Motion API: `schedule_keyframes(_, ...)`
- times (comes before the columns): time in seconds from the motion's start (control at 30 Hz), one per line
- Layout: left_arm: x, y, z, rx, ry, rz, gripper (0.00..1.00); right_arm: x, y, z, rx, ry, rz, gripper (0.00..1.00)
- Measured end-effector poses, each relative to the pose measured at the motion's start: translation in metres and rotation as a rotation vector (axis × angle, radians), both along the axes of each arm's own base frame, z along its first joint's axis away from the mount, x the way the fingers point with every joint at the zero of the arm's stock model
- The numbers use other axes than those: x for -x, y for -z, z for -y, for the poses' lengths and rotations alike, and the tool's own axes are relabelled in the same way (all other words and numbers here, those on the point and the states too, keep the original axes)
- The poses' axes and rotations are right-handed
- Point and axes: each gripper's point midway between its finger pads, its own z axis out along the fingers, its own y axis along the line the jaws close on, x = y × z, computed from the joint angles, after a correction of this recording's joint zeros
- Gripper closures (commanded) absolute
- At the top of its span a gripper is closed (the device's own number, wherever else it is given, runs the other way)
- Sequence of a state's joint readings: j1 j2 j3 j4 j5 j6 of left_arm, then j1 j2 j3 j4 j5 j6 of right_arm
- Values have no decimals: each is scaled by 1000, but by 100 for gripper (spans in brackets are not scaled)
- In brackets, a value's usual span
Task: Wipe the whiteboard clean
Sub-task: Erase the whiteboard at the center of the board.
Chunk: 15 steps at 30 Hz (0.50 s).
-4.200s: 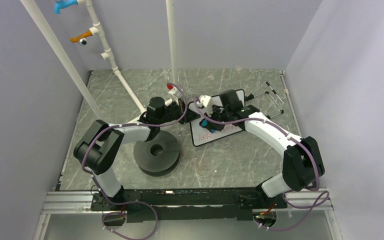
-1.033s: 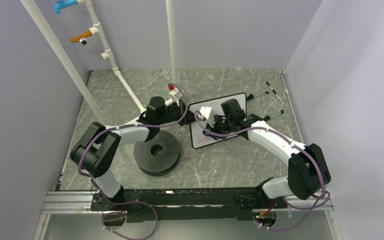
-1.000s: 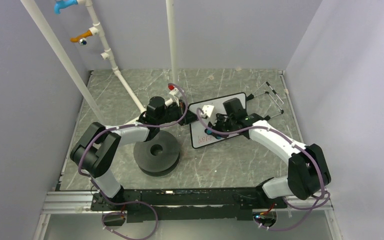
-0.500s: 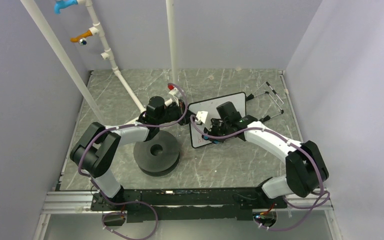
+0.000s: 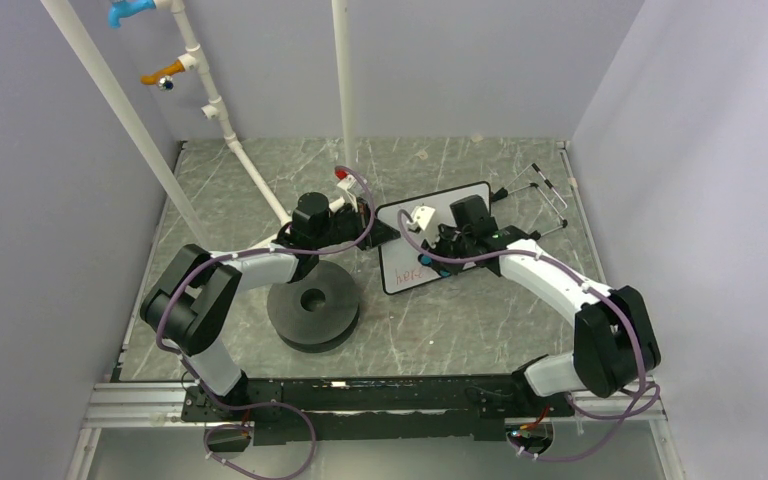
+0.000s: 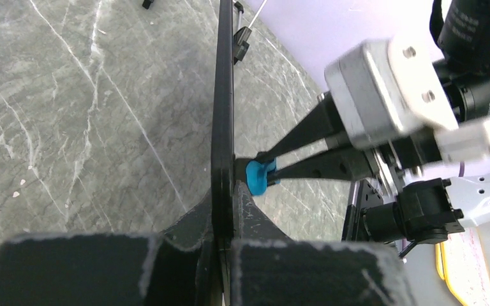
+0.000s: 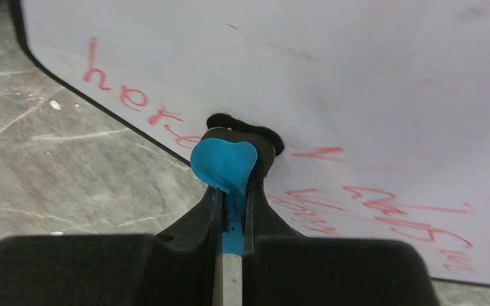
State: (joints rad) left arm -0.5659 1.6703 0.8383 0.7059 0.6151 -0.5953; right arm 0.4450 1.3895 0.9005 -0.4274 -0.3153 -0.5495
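The fingers [image 7: 191,226] of the right gripper [image 7: 230,191] are nearly shut. We see them pinch the blue-and-black eraser [image 7: 224,162] against the whiteboard [image 7: 357,76], beside red handwriting [image 7: 383,213]. The left gripper [image 6: 223,201] clamps the whiteboard's edge. The whiteboard is near the black disc [image 5: 312,305].

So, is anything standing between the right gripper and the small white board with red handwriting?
Only the blue-and-black eraser block that the right gripper grips; its black pad touches the white board. Nothing else visible blocks the red writing.
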Motion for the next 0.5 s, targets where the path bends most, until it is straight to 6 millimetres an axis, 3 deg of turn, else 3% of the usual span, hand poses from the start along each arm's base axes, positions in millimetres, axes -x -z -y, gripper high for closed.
schedule_keyframes(0.27,-1,0,-1,1,-4,4,100,24,8,-33,25,-126,-15,100)
schedule_keyframes(0.37,-2,-1,-1,2,-5,9,100,18,7,-25,1,-85,-31,100)
schedule_keyframes(0.5,-2,-1,-1,2,-7,10,100,-10,-4,10,-23,72,4,100)
